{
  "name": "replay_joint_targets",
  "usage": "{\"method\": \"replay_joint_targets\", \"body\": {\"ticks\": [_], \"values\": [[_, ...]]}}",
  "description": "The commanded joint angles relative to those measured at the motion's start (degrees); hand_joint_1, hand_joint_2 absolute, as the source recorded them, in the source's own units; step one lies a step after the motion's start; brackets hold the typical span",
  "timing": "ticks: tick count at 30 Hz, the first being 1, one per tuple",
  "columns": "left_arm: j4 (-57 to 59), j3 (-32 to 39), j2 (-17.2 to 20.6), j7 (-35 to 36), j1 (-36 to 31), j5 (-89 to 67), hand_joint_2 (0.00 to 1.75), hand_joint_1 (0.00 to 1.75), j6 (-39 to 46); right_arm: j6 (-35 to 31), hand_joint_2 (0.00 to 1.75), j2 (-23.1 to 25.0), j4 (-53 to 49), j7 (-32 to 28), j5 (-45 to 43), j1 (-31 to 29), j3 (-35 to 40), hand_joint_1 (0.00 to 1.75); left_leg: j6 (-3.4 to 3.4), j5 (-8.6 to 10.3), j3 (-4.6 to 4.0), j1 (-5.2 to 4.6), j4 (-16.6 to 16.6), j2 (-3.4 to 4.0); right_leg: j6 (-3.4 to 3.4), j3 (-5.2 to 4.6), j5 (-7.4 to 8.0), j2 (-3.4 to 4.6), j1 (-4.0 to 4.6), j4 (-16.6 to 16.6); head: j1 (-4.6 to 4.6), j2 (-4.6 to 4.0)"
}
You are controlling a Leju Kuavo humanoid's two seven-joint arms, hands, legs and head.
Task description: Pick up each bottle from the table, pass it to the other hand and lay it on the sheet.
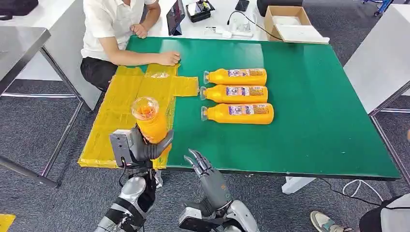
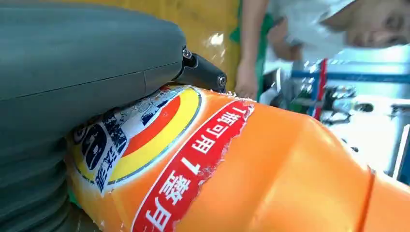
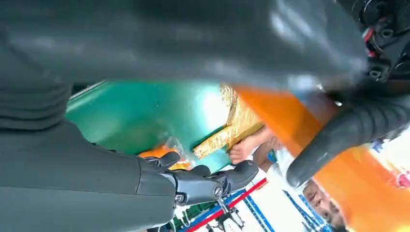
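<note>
My left hand (image 1: 141, 147) grips an orange bottle (image 1: 149, 121) upright by its lower body, above the near end of the yellow sheet (image 1: 121, 104). Up close its red and yellow label (image 2: 164, 159) runs beside my grey thumb (image 2: 87, 63). My right hand (image 1: 205, 169) hangs open just off the table's near edge, a little right of the held bottle, with nothing in it; its dark fingers (image 3: 212, 181) are stretched out. Three more orange bottles (image 1: 237, 94) lie side by side on the green table (image 1: 314, 111), caps toward the sheet.
A person in a white shirt (image 1: 109, 24) sits at the table's far left with one hand (image 1: 169, 58) on the sheet's far end. A cardboard box (image 1: 290, 21) and a tablet (image 1: 175, 17) stand beyond the far edge. A shoe (image 1: 325, 222) shows at lower right.
</note>
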Motion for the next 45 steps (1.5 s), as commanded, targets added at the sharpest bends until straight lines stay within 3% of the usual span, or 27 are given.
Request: {"method": "replay_joint_targets", "body": {"ticks": [1, 4, 6, 10, 12, 13, 16, 19, 26, 28, 29, 30, 34, 35, 42, 45], "values": [[11.64, 18.88, -3.18, -2.20, -6.67, -45.65, 1.75, 1.75, 11.75, 1.51, 0.00, 0.15, 1.19, -2.18, -0.61, -3.52, 2.92, 0.00, -0.10, -0.10, 0.23, 0.07, 0.00, 0.23, -0.14, 0.17, -0.02, 0.21, 0.08, -0.03, 0.00, 0.00], [12.83, 19.81, -3.18, -3.34, -7.25, -45.37, 1.75, 1.75, 11.75, 1.61, 0.00, 0.13, 1.09, -2.15, -0.66, -3.55, 2.90, 0.00, -0.10, -0.07, 0.23, 0.06, -0.03, 0.08, -0.13, 0.23, -0.05, 0.06, 0.07, -0.03, 0.00, 0.00], [14.47, 22.52, -3.33, 0.81, -8.17, -56.28, 1.75, 1.75, 11.75, 1.96, 0.00, -0.10, 0.74, -2.50, -0.78, -3.68, 3.22, 0.00, -0.09, -0.05, 0.22, 0.04, -0.03, 0.10, -0.11, 0.20, -0.03, 0.09, 0.04, -0.02, -0.02, 0.00], [26.66, 22.01, 0.38, 10.36, -14.62, -68.94, 1.75, 1.75, 11.75, 4.40, 0.00, -0.56, -0.66, -3.27, -1.91, -3.78, 3.87, 0.00, -0.14, -0.06, 0.33, 0.07, -0.02, 0.02, -0.17, 0.32, -0.10, -0.03, 0.08, 0.01, 0.00, 0.00], [29.49, 22.13, 1.17, 10.90, -16.30, -69.55, 1.75, 1.75, 11.75, 4.98, 0.00, -0.51, -0.76, -3.40, -2.24, -3.94, 3.94, 0.00, -0.14, -0.02, 0.26, 0.07, -0.02, -0.02, -0.16, 0.25, -0.06, -0.04, 0.07, 0.01, -0.02, 0.00], [34.54, 20.44, 2.76, 15.44, -18.91, -73.88, 1.75, 1.75, 11.75, 5.90, 0.00, -0.46, -0.79, -4.00, -2.94, -4.17, 4.26, 0.00, -0.16, -0.06, 0.33, 0.09, -0.01, 0.02, -0.19, 0.33, -0.08, 0.00, 0.10, 0.01, 0.00, 0.00], [42.00, 19.04, 4.64, 17.53, -22.40, -75.86, 1.75, 1.75, 11.75, 6.91, 0.00, -0.24, -0.52, -4.62, -3.98, -4.47, 4.65, 0.00, -0.11, -0.01, 0.22, 0.04, -0.03, 0.08, -0.12, 0.19, -0.02, 0.06, 0.04, 0.03, -0.02, 0.00], [47.33, 16.95, 5.67, 22.55, -25.22, -78.29, 1.75, 1.75, 5.36, 7.45, 0.00, 0.02, -0.07, -4.87, -4.95, -4.20, 4.64, 0.00, -0.14, -0.04, 0.28, 0.08, -0.03, 0.03, -0.15, 0.27, -0.07, 0.01, 0.08, 0.03, 0.00, 0.00], [48.80, 18.64, 5.50, 25.79, -26.51, -75.99, 1.75, 1.75, -3.98, 6.31, 0.00, 0.65, 1.19, -5.33, -5.63, -2.44, 4.45, 0.00, -0.12, -0.04, 0.24, 0.09, -0.01, 0.03, -0.13, 0.25, -0.09, 0.00, 0.09, 0.04, 0.00, 0.00], [49.00, 18.37, 5.36, 27.42, -26.59, -76.15, 1.75, 1.50, -6.63, 5.47, 0.00, 0.95, 1.46, -5.38, -5.55, -2.03, 4.33, 0.00, -0.13, -0.05, 0.28, 0.07, -0.03, 0.03, -0.14, 0.27, -0.09, 0.02, 0.07, 0.03, 0.00, 0.00], [49.04, 18.32, 5.36, 27.56, -26.58, -76.17, 1.75, 1.50, -6.97, 5.41, 0.00, 0.97, 1.45, -5.40, -5.58, -1.98, 4.31, 0.00, -0.09, -0.01, 0.20, 0.05, -0.03, 0.03, -0.10, 0.20, -0.03, 0.05, 0.04, 0.02, 0.00, 0.00], [49.34, 18.90, 5.19, 28.53, -26.46, -75.50, 0.00, 0.09, -9.10, 5.26, 0.00, 1.01, 1.39, -5.35, -5.50, -1.70, 4.38, 0.00, -0.15, -0.06, 0.36, 0.07, -0.04, 0.09, -0.17, 0.33, -0.08, 0.09, 0.07, 0.03, -0.02, 0.00], [49.23, 18.88, 5.17, 28.54, -26.23, -75.48, 0.00, 0.09, -8.99, 5.16, 0.00, 1.01, 1.37, -5.33, -5.45, -1.57, 4.42, 0.00, -0.16, -0.05, 0.38, 0.07, -0.05, 0.08, -0.17, 0.35, -0.06, 0.08, 0.08, 0.00, 0.00, 0.00], [49.23, 18.88, 5.17, 28.54, -26.23, -75.48, 0.00, 0.00, -8.99, 5.16, 0.00, 1.01, 1.37, -5.33, -5.45, -1.57, 4.42, 0.00, -0.15, -0.03, 0.33, 0.07, -0.05, 0.09, -0.15, 0.28, -0.04, 0.09, 0.07, 0.02, -0.02, 0.00], [49.40, 22.77, 4.00, 26.98, -25.98, -70.02, 0.00, 0.00, -18.48, 4.60, 0.00, 1.43, 3.38, -5.18, -4.88, -1.24, 4.38, 0.00, -0.15, 0.01, 0.43, 0.05, -0.06, 0.00, -0.12, 0.39, -0.04, 0.02, 0.04, 0.06, -0.02, 0.00], [48.51, 24.26, 3.13, 22.26, -26.00, -66.18, 0.00, 0.00, -23.66, 3.96, 0.00, 1.79, 5.01, -5.70, -5.36, -1.24, 4.00, 0.00, -0.19, 0.03, 0.65, 0.06, -0.09, -0.04, -0.18, 0.61, -0.03, 0.03, 0.06, 0.02, 0.00, 0.00]]}}
